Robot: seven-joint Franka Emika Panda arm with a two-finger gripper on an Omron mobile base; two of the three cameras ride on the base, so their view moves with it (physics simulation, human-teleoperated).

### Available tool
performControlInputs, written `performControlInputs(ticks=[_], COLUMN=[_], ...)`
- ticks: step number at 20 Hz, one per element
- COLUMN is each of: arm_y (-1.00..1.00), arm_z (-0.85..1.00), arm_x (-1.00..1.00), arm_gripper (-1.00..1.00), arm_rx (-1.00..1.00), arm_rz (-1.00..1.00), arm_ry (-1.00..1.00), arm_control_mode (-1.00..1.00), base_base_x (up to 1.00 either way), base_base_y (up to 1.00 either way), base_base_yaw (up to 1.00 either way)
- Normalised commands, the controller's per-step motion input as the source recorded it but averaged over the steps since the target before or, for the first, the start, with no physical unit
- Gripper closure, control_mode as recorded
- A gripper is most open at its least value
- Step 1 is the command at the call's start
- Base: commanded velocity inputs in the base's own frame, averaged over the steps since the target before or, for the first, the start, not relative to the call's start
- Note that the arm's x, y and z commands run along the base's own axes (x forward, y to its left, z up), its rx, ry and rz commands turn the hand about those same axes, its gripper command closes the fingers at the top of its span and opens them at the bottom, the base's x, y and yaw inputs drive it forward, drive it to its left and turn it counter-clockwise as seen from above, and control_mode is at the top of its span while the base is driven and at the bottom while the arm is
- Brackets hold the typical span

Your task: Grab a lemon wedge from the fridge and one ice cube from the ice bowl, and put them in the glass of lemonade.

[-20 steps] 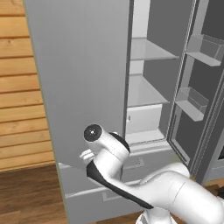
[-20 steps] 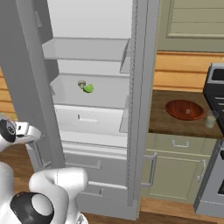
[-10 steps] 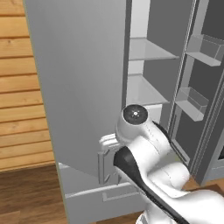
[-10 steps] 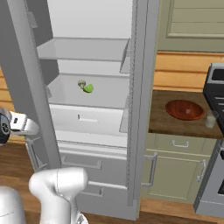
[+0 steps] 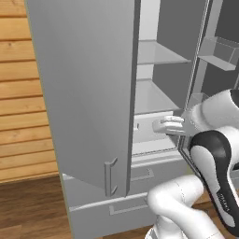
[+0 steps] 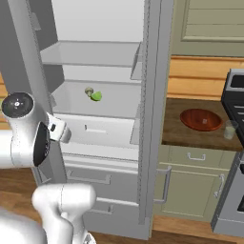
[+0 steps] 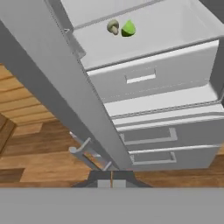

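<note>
The grey fridge (image 6: 153, 124) stands open, its left door (image 5: 84, 93) swung wide. On a pale inner shelf lies the small yellow-green lemon wedge (image 6: 96, 96) (image 7: 128, 29), next to a little mushroom (image 6: 88, 91) (image 7: 113, 26). My gripper (image 5: 158, 126) (image 6: 66, 135) (image 7: 111, 178) is shut with nothing in it. It hangs in front of the fridge by the open door's edge, below and short of the wedge. The reddish-brown ice bowl (image 6: 201, 119) and the glass of lemonade (image 6: 230, 129) sit on the counter to the right. No ice cube can be made out in the bowl.
The open left door's edge and its bar handle (image 7: 87, 151) run close beside my hand. The right fridge door (image 5: 219, 56) with its bins stands open too. A white inner drawer (image 7: 153, 74) and two grey lower drawers (image 6: 90, 178) lie under the shelf. A stove (image 6: 236, 157) is far right.
My arm has swung up and right, from low beside the left door's face to the front of the open fridge compartment. The gripper stays shut.
</note>
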Motion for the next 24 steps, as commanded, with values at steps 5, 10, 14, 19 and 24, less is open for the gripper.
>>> performControlInputs(ticks=[5, 10, 14, 19, 24], arm_y=[-0.11, 0.05, 0.06, 0.04, -0.08], arm_z=[1.00, 0.26, -0.01, -0.12, 0.00], arm_x=[0.66, 0.94, 0.42, 0.94, 0.82], arm_gripper=[1.00, 1.00, -1.00, -1.00, -1.00], arm_rx=[0.17, 0.05, 0.00, 0.00, 0.10], arm_rz=[0.00, -0.01, -0.01, 0.00, 0.02], arm_ry=[0.13, 0.04, 0.00, 0.00, 0.00], arm_control_mode=[-1.00, -1.00, -1.00, -1.00, -1.00], base_base_x=[0.00, 0.00, 0.00, 0.00, 0.00], base_base_y=[0.00, 0.00, 0.00, 0.00, 0.00], base_base_yaw=[0.00, 0.00, 0.00, 0.00, 0.00])
